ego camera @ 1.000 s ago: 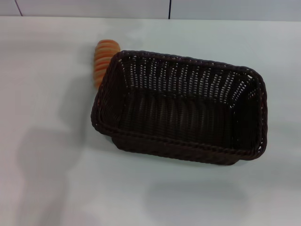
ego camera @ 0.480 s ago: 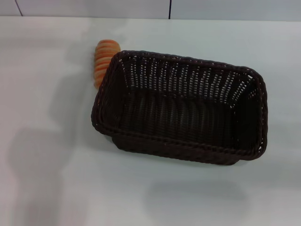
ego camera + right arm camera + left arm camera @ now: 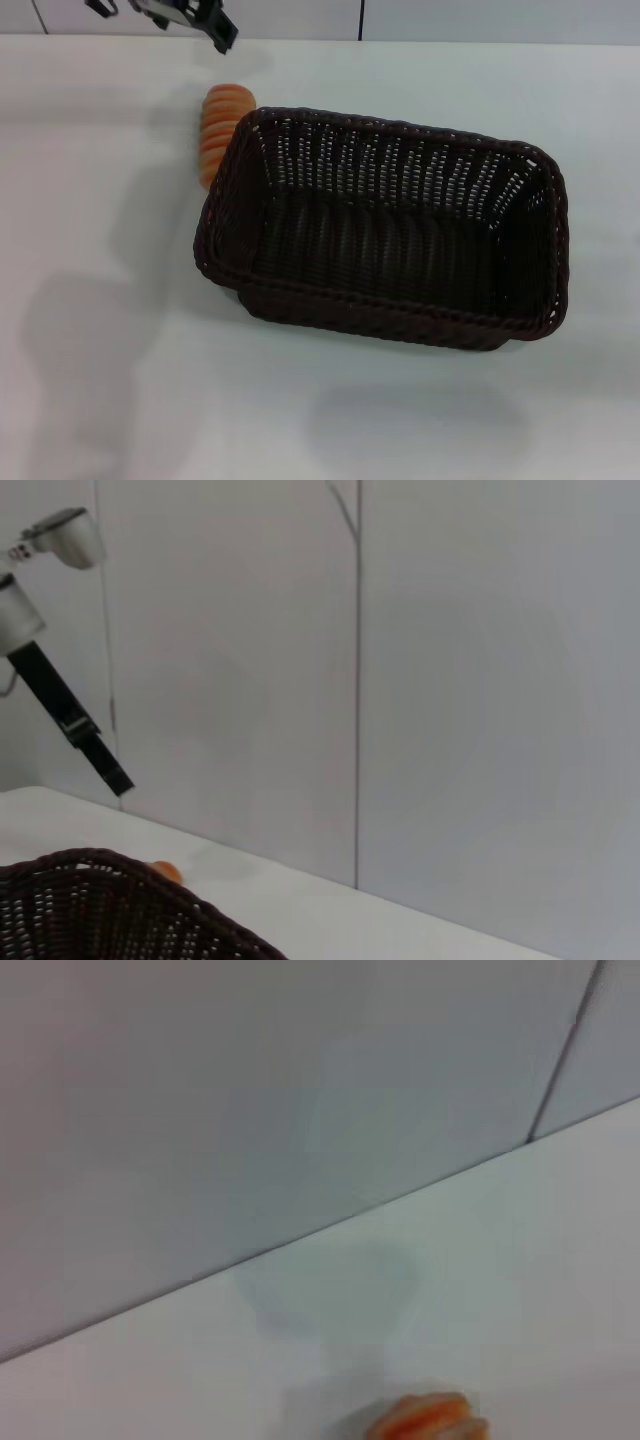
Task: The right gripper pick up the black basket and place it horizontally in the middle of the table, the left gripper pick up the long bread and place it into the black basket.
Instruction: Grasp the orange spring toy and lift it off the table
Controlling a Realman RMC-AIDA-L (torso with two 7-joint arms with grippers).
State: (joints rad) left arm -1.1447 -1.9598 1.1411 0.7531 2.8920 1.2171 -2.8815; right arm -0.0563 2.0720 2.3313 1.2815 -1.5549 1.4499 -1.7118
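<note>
The black basket (image 3: 395,170), a large dark woven wicker one, stands empty on the white table (image 3: 100,250), lying across the middle with its long side slightly slanted. The long bread (image 3: 222,125), orange-brown with pale stripes, lies on the table just beyond the basket's far left corner, touching or nearly touching the rim. My left gripper (image 3: 218,35) hangs above the table's far edge, just beyond the bread and apart from it. It also shows in the right wrist view (image 3: 112,777), above the basket's rim (image 3: 110,880). The bread's end shows in the left wrist view (image 3: 430,1422). My right gripper is out of view.
A pale grey panelled wall (image 3: 450,18) runs along the table's far edge, close behind the bread. Bare white tabletop lies to the left of, in front of and to the right of the basket.
My left gripper has come into the head view at the top left, above the far edge near the bread. The basket and bread have not moved.
</note>
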